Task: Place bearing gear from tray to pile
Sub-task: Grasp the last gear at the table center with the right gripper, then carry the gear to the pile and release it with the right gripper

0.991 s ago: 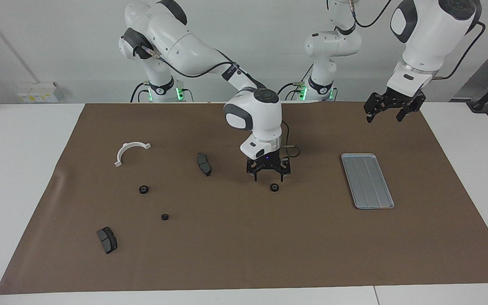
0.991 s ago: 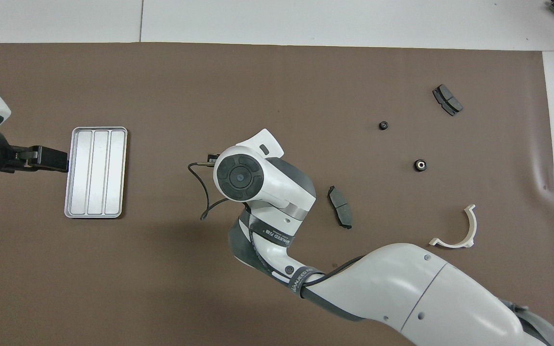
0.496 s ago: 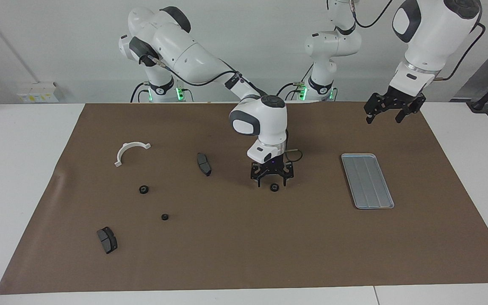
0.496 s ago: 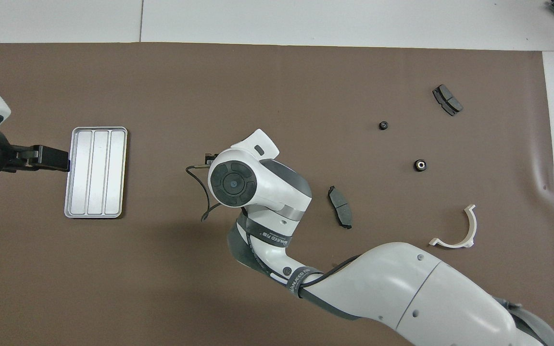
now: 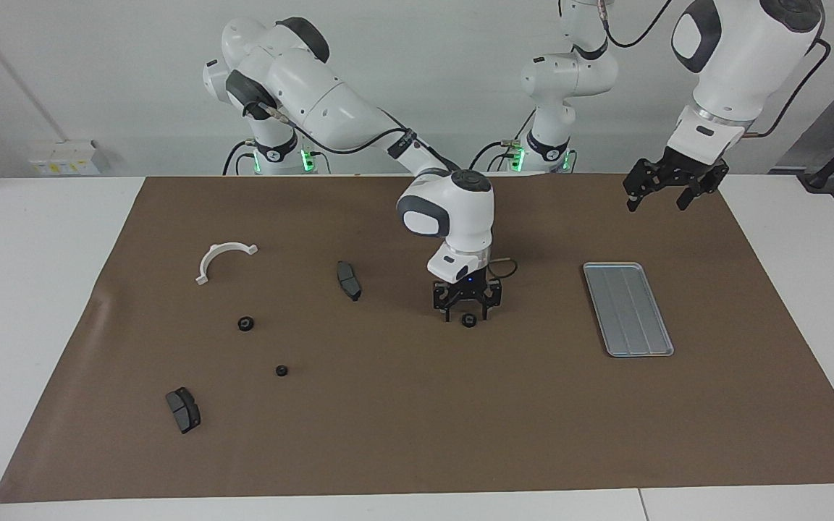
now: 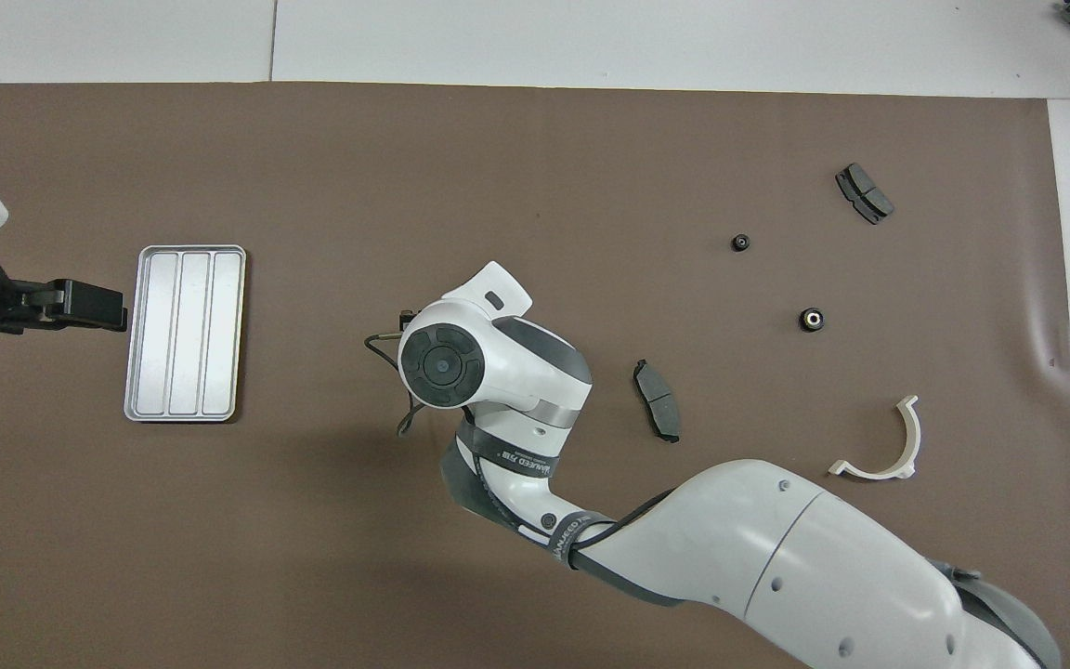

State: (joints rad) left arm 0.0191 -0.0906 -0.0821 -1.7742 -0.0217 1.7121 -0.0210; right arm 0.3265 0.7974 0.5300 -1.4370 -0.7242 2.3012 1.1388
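A small black bearing gear lies on the brown mat, between the tray and a dark brake pad. My right gripper is down over it, open, with one fingertip on each side. In the overhead view the right wrist hides the gear. The silver ridged tray holds nothing. The pile is scattered toward the right arm's end: a white half-ring bracket and a second brake pad. My left gripper waits open, high over the mat beside the tray.
Two more small black gears rest on the mat among the pile's parts. The brown mat covers most of the white table. A black cable loops off the right wrist.
My right gripper has sunk to the mat around the gear, shifting slightly toward the tray, and its fingers have drawn closer together. The left arm has barely moved.
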